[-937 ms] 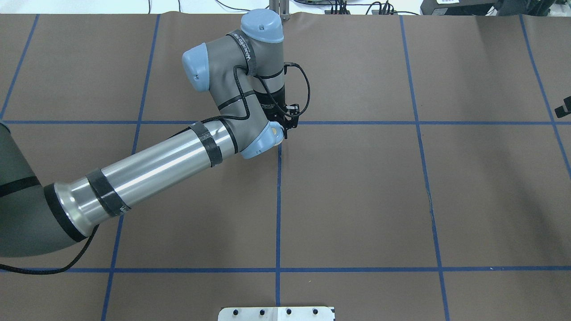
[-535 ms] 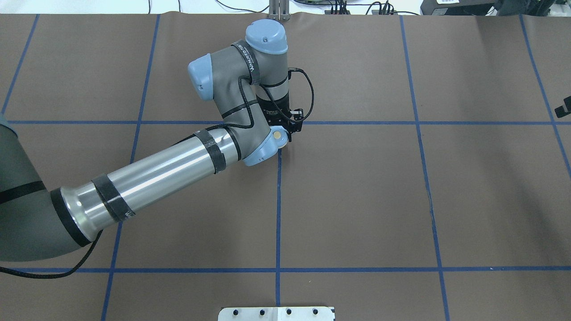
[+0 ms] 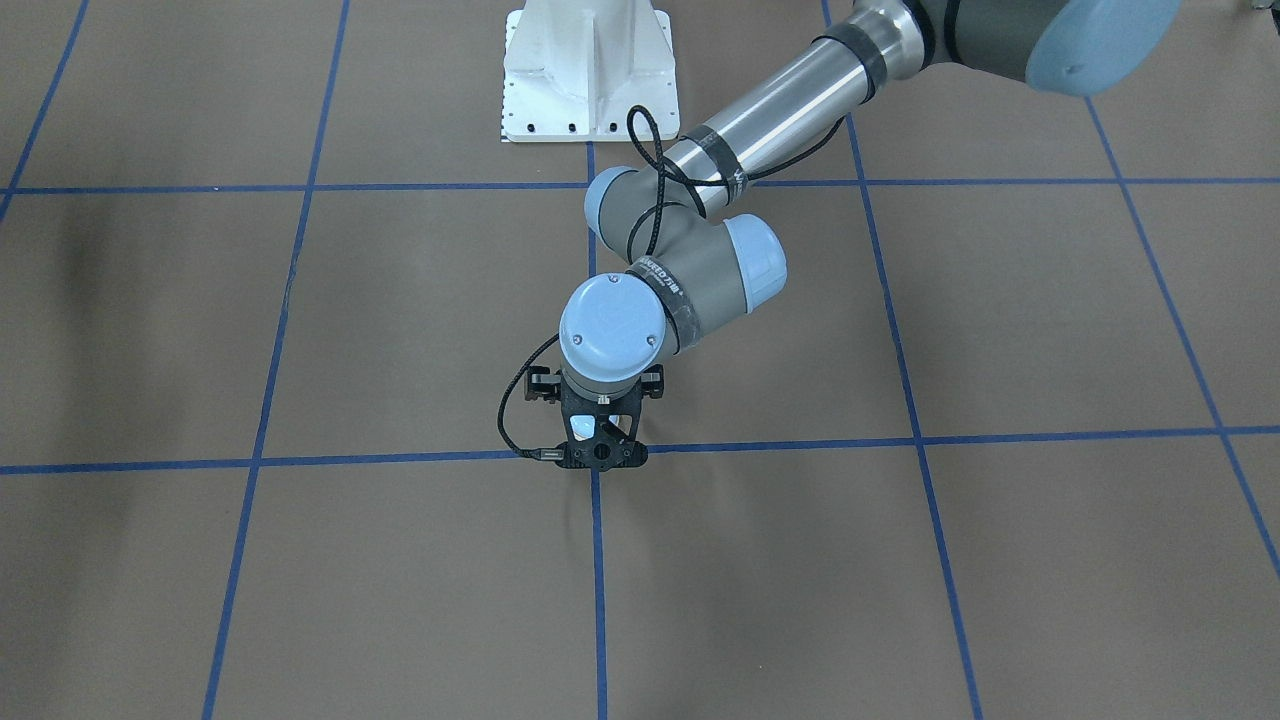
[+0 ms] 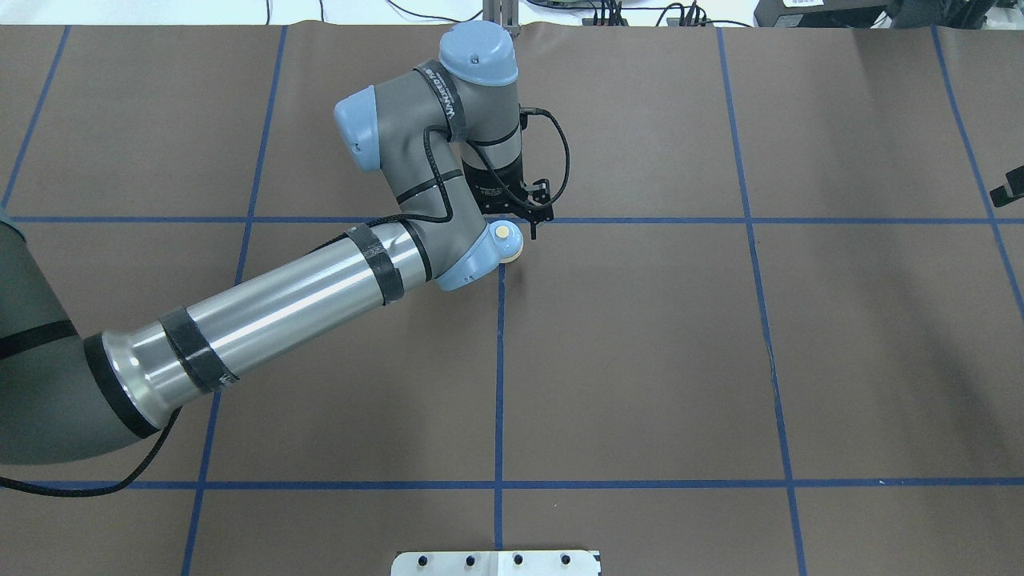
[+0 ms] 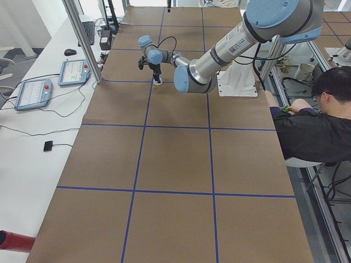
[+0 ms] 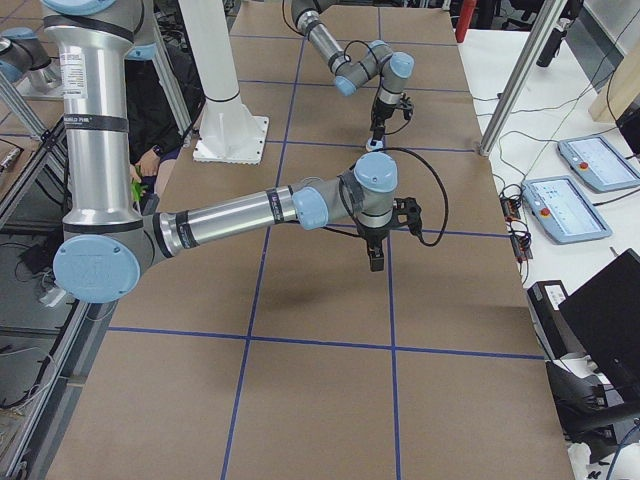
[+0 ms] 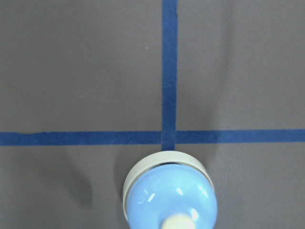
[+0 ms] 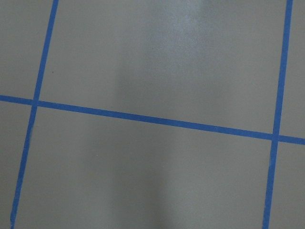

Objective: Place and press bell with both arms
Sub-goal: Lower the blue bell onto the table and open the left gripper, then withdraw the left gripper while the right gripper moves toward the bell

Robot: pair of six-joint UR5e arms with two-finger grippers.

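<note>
The light-blue bell (image 7: pixel 169 195) with its cream base ring and button stands on the brown table, just by a crossing of blue tape lines. It also shows in the overhead view (image 4: pixel 508 240), the front view (image 3: pixel 579 428) and both side views (image 5: pixel 158 82) (image 6: pixel 372 146). My left gripper (image 4: pixel 520 224) points straight down just above the bell (image 3: pixel 597 430). It looks open, and no finger shows on the bell in the left wrist view. My right gripper (image 6: pixel 377 262) hangs above bare table far to the right. Only a black sliver of it shows at the overhead view's edge (image 4: pixel 1010 190), but it is open.
The white bolted pedestal (image 3: pixel 590 70) stands at the robot's side of the table. A seated operator (image 5: pixel 312 126) is at that side too. Teach pendants (image 5: pixel 33 93) lie on the white bench beyond the table's far edge. A frame post (image 5: pixel 82 38) stands there.
The left wrist has shifted right and away from the robot, and more of the bell's cream button now shows beside the wrist cap. The right gripper's sliver has barely moved.
</note>
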